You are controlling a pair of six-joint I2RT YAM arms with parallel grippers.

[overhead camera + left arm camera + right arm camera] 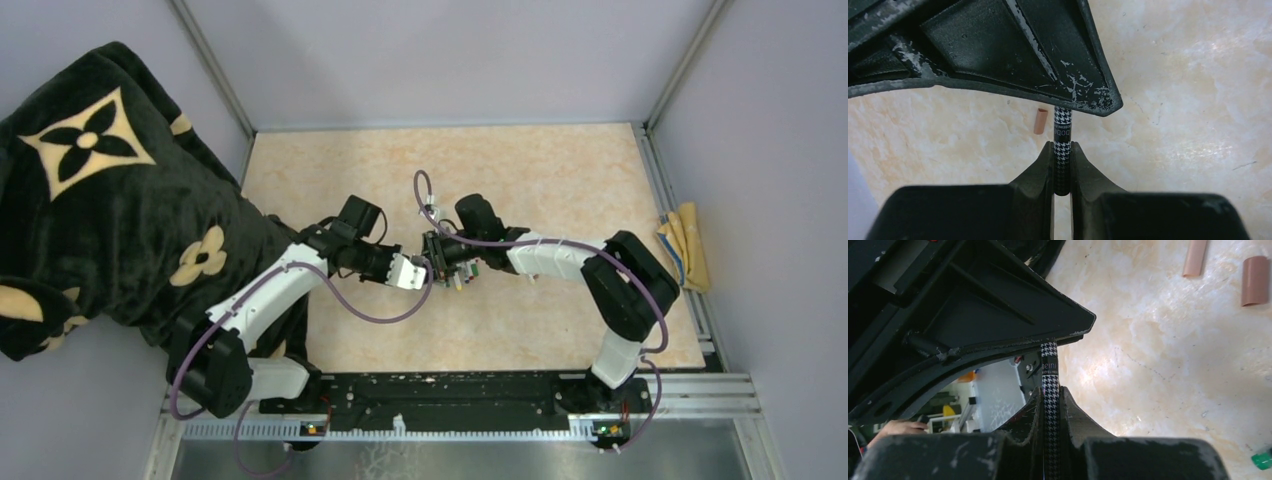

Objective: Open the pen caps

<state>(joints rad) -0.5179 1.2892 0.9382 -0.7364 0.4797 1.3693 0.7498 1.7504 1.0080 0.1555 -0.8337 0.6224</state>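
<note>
pen: glossy surf | table: smooth marbled surf | blanket: plush cloth

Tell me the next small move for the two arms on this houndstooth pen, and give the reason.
Probably pull the two grippers straight apart along the pen's length. The left gripper and the right gripper are each shut on one end of the same houndstooth pen, with only a short stretch showing between them. With both ends clamped, a straight pull should slip the cap off.
</note>
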